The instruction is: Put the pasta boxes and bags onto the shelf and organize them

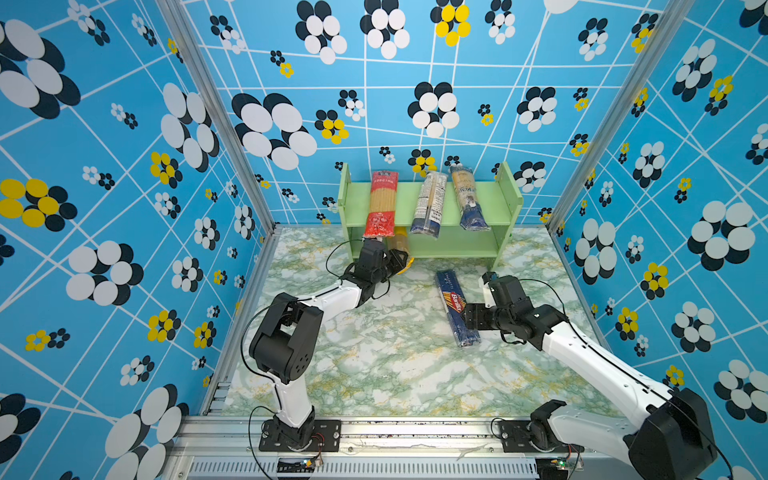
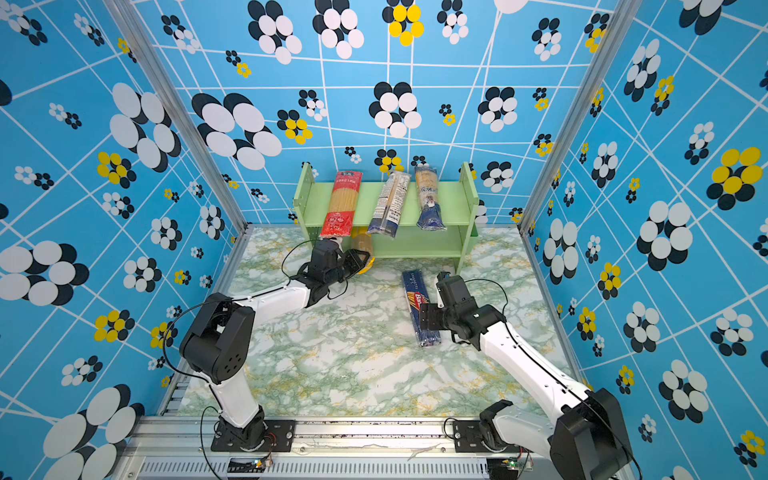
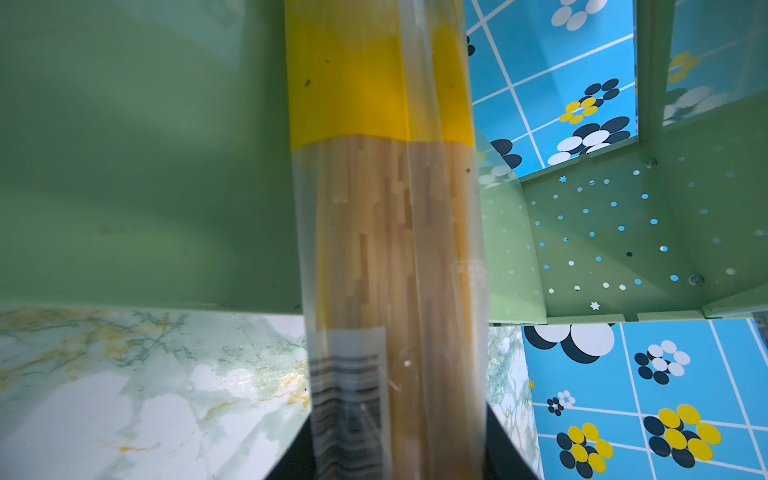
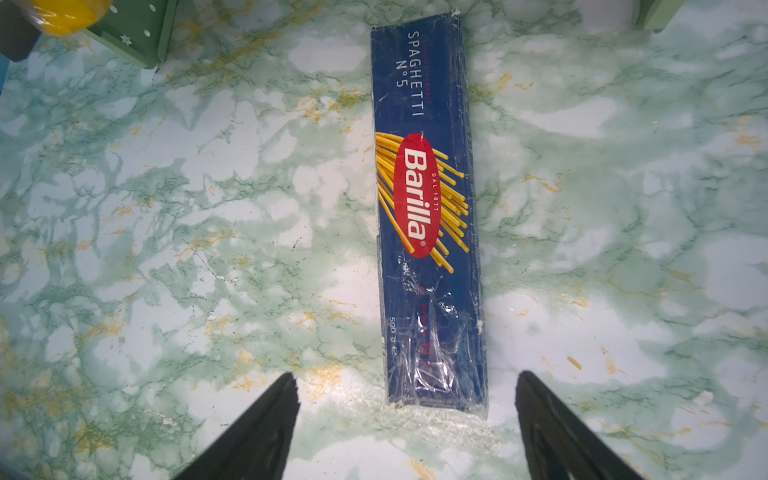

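Note:
The pale-green shelf (image 1: 405, 203) (image 2: 366, 203) stands at the back. On its top tier lie a red-ended clear bag (image 1: 381, 203) (image 2: 343, 203) and two blue-and-yellow bags (image 1: 430, 205) (image 1: 469, 199). My left gripper (image 1: 399, 259) (image 3: 399, 465) is shut on the plain yellow barcoded bag (image 1: 401, 245) (image 3: 386, 249), whose far end reaches into the lower tier at its left. The dark blue Barilla box (image 1: 455, 307) (image 4: 428, 208) lies flat on the table in front of the shelf. My right gripper (image 1: 471, 318) (image 4: 406, 376) hangs open over the box's near end, a finger on each side with a gap.
The green marbled table (image 1: 374, 353) is walled in by blue flowered panels on three sides. The shelf's perforated right side panel (image 3: 602, 241) shows in the left wrist view. The shelf's front leg (image 4: 137, 37) appears at a corner of the right wrist view.

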Robot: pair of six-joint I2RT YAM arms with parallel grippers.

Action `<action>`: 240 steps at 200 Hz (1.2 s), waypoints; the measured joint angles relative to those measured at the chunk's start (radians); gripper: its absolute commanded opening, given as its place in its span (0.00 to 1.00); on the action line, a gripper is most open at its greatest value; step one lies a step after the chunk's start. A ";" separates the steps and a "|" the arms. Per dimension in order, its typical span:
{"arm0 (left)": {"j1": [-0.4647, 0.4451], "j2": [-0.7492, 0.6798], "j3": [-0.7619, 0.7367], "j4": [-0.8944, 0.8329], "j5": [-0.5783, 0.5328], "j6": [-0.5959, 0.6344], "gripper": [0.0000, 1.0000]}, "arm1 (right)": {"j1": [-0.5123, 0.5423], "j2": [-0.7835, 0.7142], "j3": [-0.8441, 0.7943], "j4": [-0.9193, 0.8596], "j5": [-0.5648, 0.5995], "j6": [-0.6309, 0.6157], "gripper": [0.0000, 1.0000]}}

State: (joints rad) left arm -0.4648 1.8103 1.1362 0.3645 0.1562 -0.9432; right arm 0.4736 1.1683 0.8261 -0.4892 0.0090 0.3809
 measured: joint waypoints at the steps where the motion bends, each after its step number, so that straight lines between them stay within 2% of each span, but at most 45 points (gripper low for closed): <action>1: 0.000 0.000 0.000 0.000 0.000 0.000 0.39 | 0.000 0.000 0.000 0.000 0.000 0.000 0.85; 45: 0.000 0.000 0.002 -0.001 -0.002 0.002 0.42 | -0.001 0.000 0.000 0.000 0.000 0.000 0.86; 50: 0.000 0.000 0.002 -0.001 -0.003 0.003 0.47 | -0.001 0.000 0.000 0.000 0.000 0.000 0.86; 160: 0.000 0.000 0.006 0.077 -0.014 0.024 0.69 | -0.004 0.002 0.000 0.000 -0.011 -0.003 0.86; 240: -0.006 0.000 -0.012 0.123 -0.014 0.018 0.74 | -0.006 0.023 0.000 -0.001 -0.020 -0.003 0.88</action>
State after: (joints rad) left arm -0.4713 1.8103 1.1244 0.4873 0.1417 -0.9257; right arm 0.4679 1.1908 0.8261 -0.4904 -0.0109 0.3779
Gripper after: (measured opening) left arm 0.737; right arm 0.873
